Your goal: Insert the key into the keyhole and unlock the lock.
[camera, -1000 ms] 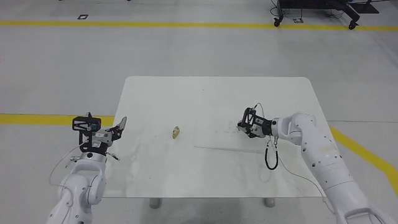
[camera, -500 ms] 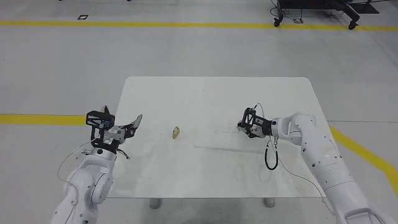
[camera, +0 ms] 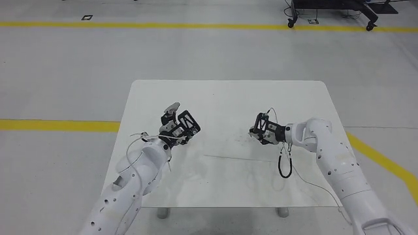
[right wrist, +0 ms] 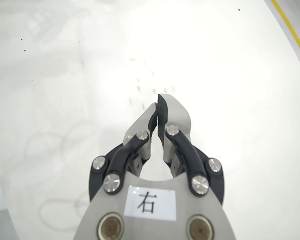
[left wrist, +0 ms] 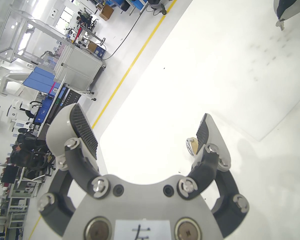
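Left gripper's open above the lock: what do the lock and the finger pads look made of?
The lock looks like metal: a brass-yellow body and a shiny silver shackle, though little of it shows. On the left gripper, the pads look like black rubber, going by their fine, matte, cross-hatched texture. They sit on pale, smooth shells, and I cannot tell whether those are metal or plastic.

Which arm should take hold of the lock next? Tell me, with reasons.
Left. The left gripper is open well above the lock, which lies on the table. The right gripper is shut and sits farther off across the table.
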